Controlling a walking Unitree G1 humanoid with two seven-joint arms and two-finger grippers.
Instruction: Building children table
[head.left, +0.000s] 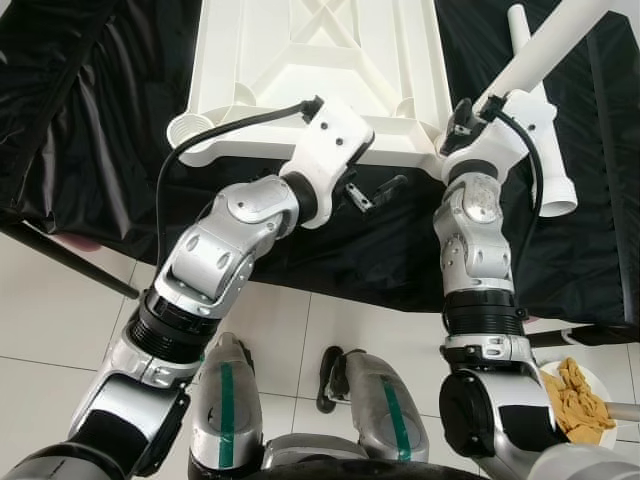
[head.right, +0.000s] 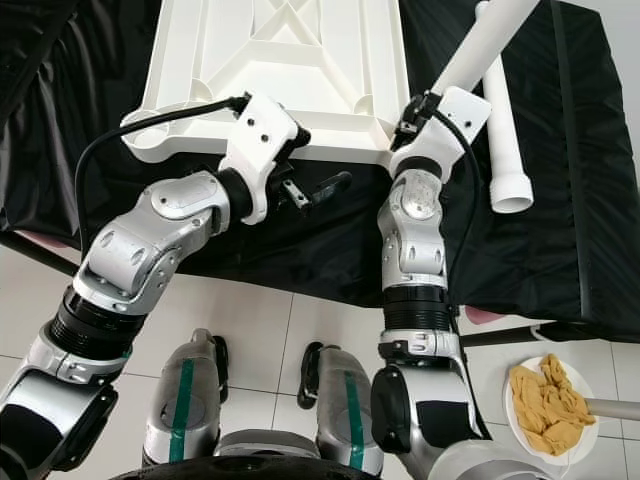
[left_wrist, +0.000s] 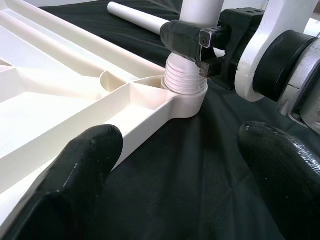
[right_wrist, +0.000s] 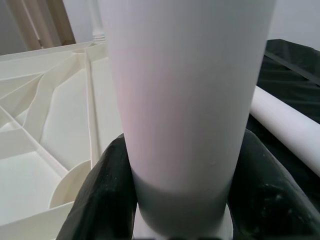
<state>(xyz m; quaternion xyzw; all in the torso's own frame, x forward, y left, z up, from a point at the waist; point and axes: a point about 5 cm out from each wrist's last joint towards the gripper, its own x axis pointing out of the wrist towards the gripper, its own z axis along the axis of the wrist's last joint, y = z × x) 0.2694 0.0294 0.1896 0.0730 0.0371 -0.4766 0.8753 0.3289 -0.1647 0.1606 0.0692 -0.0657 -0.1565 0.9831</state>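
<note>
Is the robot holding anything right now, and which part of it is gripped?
The right hand grips a white table leg near its lower end, just above the threads at the tabletop's corner socket. The left hand is open, holding nothing.

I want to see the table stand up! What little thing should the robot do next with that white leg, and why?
Probably twist the leg further in. The right tool is shut on it, its threaded end sits in the tabletop's corner socket, yet several threads show above the rim. The left tool hovers open nearby.

A black cloth (head.left: 90, 90) drapes the work surface above a white tiled floor (head.left: 60, 310).
</note>
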